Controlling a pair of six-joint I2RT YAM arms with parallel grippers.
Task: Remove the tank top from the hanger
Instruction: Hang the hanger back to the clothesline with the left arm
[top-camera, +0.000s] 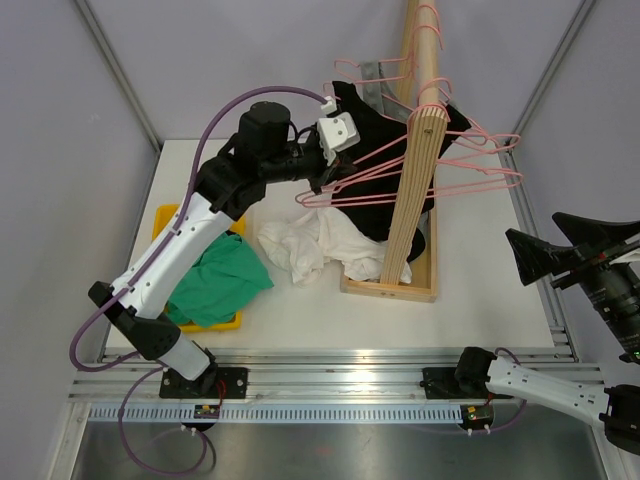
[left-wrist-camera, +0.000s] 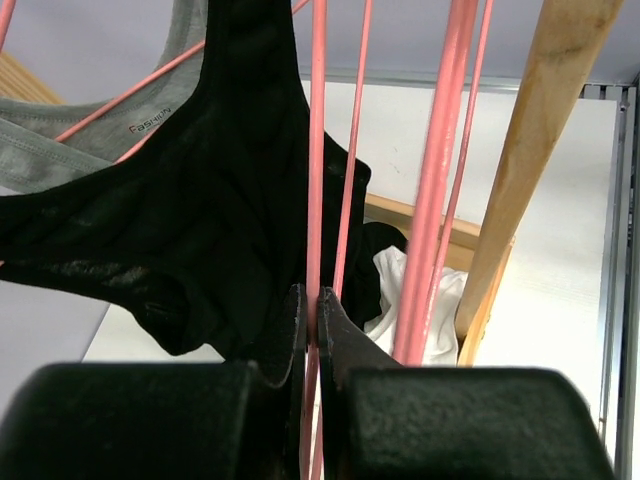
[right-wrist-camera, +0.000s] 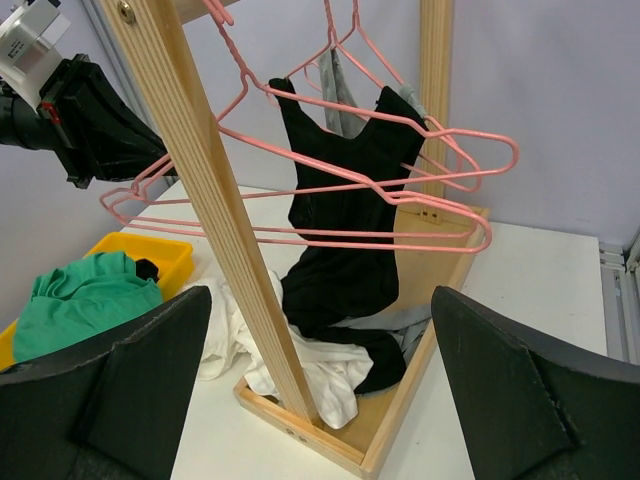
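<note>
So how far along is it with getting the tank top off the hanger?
Nothing finished yet: the black tank top hangs by its straps. In hand: the left arm's jaws are shut on a pink hanger wire against the fabric. Left: slipping the straps off; the right arm's jaws are open, away from it.

Left gripper (left-wrist-camera: 312, 300) is a dark blur this close to its wrist lens, but I still see the hanger (left-wrist-camera: 316, 150) wire where it drops between the pads (left-wrist-camera: 292, 330). From above, the right arm (top-camera: 545, 385) leaves the frame past the bench's near right corner. Yellow tray (top-camera: 166, 215) at the left edge is mostly buried under a green garment (top-camera: 215, 280).
</note>
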